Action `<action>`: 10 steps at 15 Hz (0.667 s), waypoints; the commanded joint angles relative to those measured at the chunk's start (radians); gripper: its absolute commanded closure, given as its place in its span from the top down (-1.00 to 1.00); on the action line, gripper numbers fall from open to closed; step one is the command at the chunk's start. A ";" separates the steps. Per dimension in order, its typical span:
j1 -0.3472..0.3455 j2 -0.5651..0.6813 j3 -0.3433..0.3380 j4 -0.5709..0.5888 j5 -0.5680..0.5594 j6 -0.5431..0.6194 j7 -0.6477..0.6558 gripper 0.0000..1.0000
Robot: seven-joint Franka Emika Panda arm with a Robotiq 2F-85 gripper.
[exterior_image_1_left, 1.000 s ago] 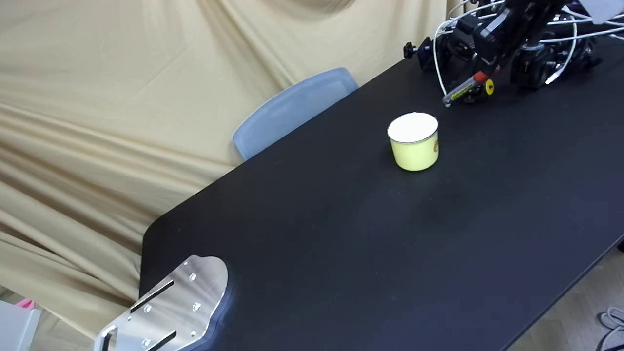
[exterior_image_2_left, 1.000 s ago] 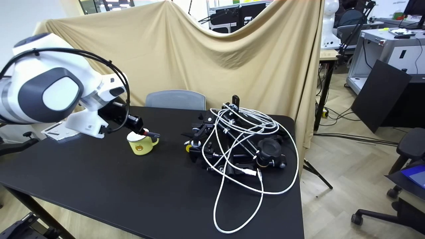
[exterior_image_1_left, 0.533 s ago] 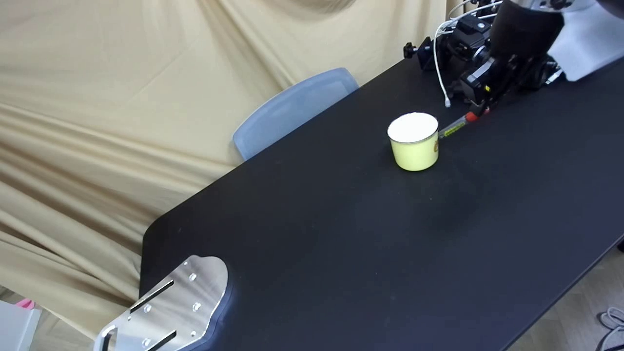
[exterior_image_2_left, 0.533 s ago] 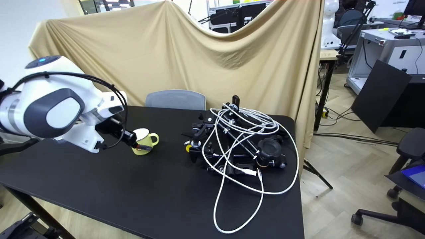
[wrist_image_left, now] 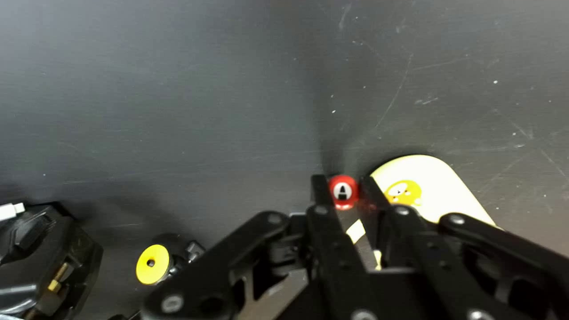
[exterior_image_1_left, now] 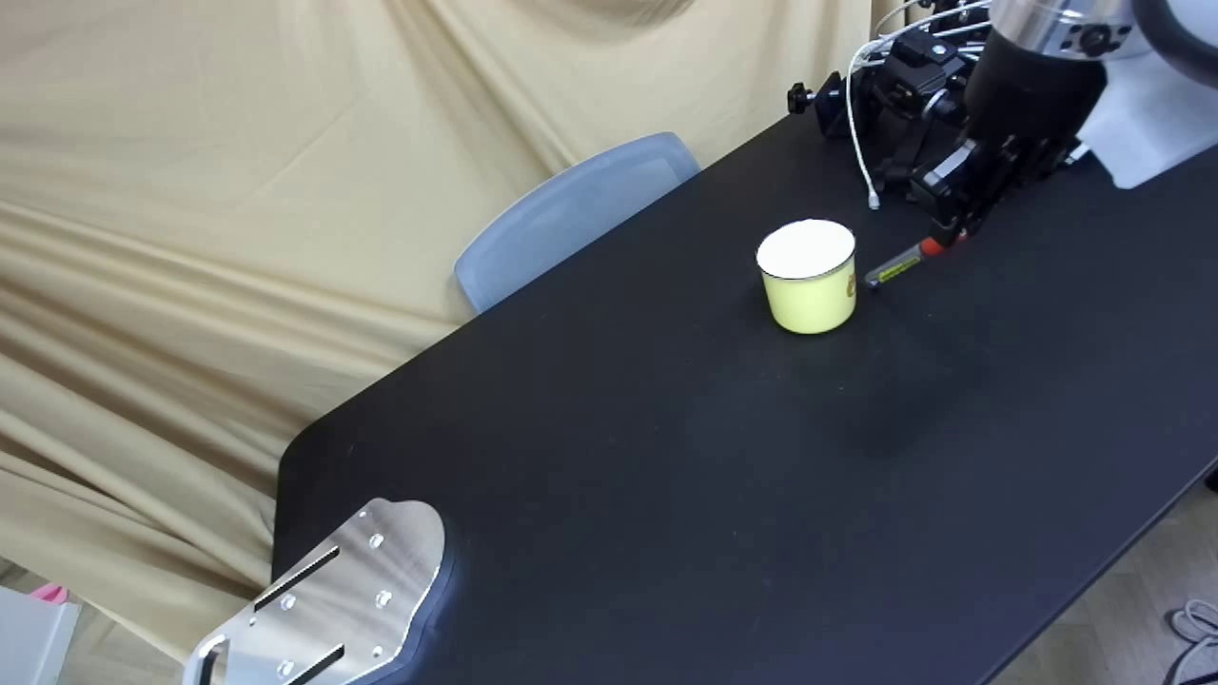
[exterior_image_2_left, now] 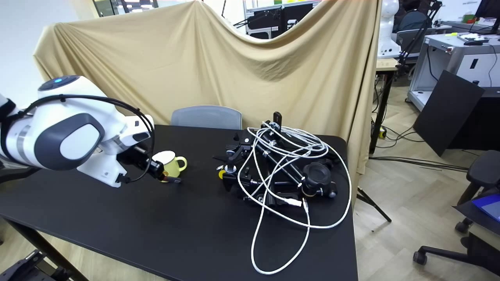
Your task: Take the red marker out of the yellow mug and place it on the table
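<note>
Exterior views bright; yellow mug overexposed inside, metal plate glinting. Wrist view: gripper slightly blurred, dark shadow on table.

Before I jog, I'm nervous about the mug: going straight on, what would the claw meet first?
Probably the black table, though depth is unclear; in the wrist view, the yellow mug sits to one side.

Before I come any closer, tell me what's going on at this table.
A robot arm has its hand closed on a red marker, gripping it near the red end. The marker is outside the yellow mug, low beside it; whether it touches the black table, the pictures don't settle. The mug stands upright on the table. A pile of black gear lies elsewhere on the same table. My guess is that the marker is about to be set down.
</note>
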 commanded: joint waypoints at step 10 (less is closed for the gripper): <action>-0.020 0.002 -0.020 0.000 0.028 -0.100 -0.064 0.73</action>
